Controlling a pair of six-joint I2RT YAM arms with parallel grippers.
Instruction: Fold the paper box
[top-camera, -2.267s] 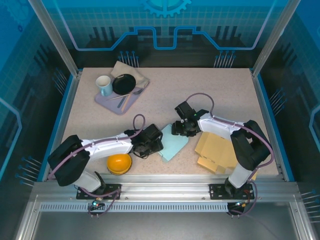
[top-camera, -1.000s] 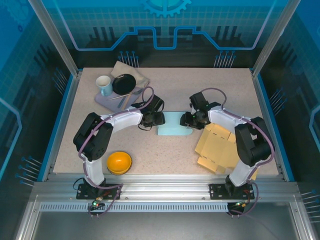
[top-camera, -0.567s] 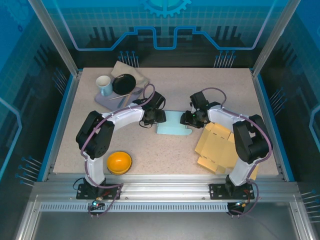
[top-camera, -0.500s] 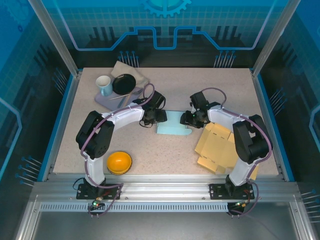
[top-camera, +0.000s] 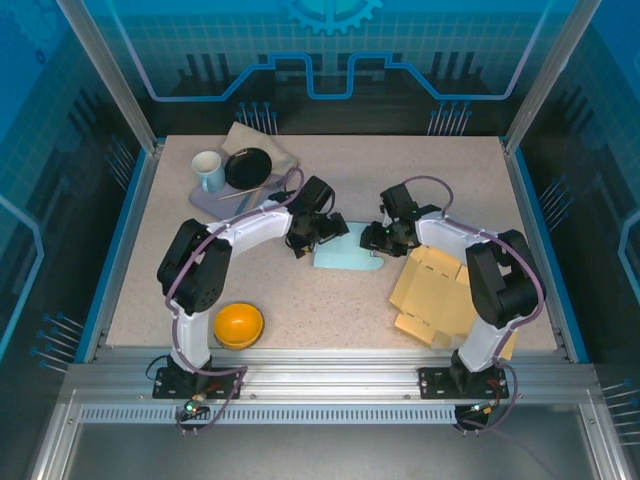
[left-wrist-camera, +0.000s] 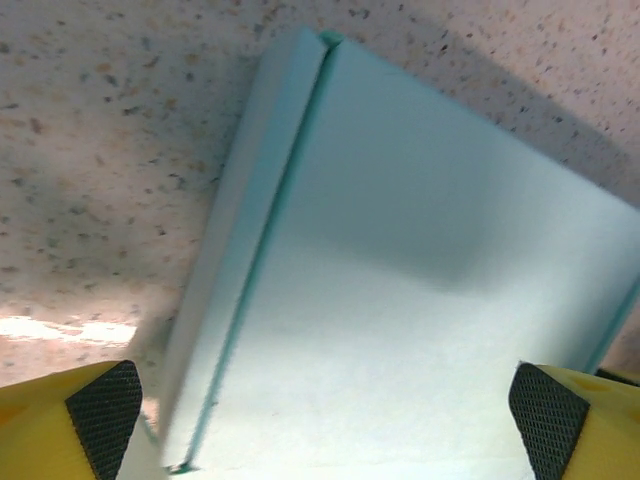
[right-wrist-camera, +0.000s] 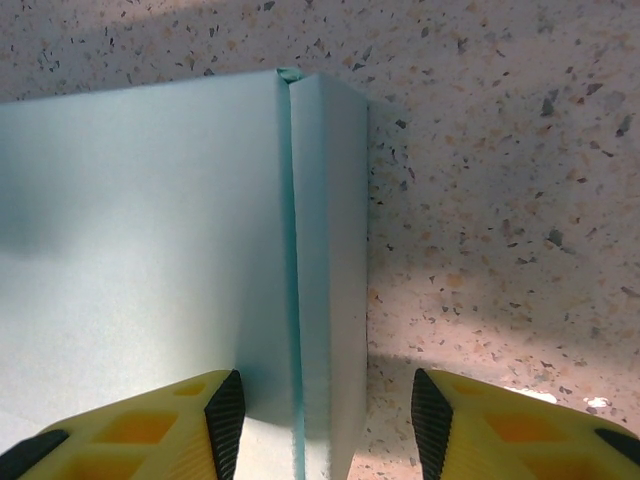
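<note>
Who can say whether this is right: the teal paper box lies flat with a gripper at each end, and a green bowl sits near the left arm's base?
Only the colour is wrong: the bowl near the left arm's base is orange, as the top external view shows. The teal paper box does lie flat, with the left gripper and right gripper at its ends.

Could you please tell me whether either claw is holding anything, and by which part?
Nothing is held. The left claw stands wide open over the flat teal paper box; the right claw straddles its narrow side flap without pinching it.
</note>
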